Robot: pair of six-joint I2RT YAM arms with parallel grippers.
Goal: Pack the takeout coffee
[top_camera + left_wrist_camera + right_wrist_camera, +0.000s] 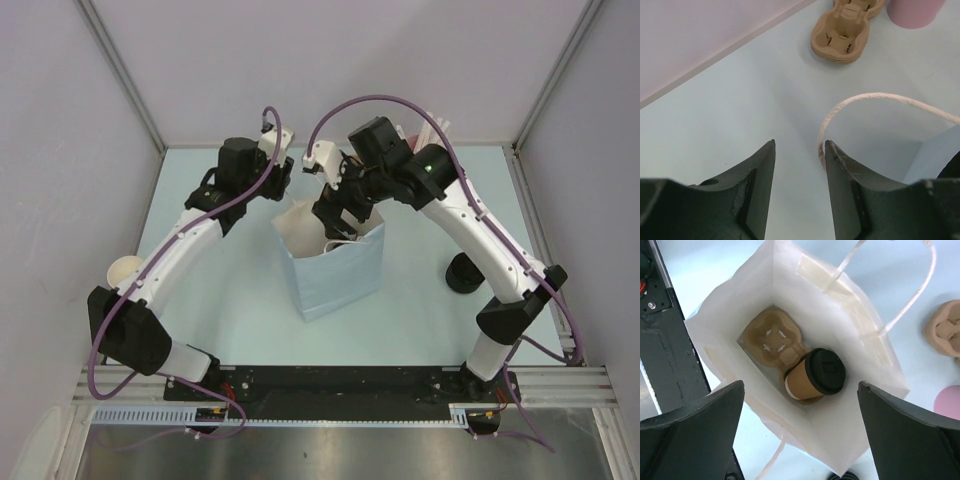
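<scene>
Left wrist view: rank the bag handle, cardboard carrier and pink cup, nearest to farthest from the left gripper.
1. bag handle, looping up just beside the left gripper.
2. cardboard carrier, ahead, slightly right.
3. pink cup, far upper right corner.

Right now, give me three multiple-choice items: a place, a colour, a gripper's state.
1. Where is the takeout coffee? A inside the paper bag, in the cardboard carrier; B beside the bag; C under the bag.
2. Its lid is: A white; B pink; C black.
3. The right gripper is: A shut on the coffee; B open above the bag; C shut, empty.
Answers: A, the right wrist view shows it there; C, the lid is black; B, its jaws stand wide apart.
</scene>
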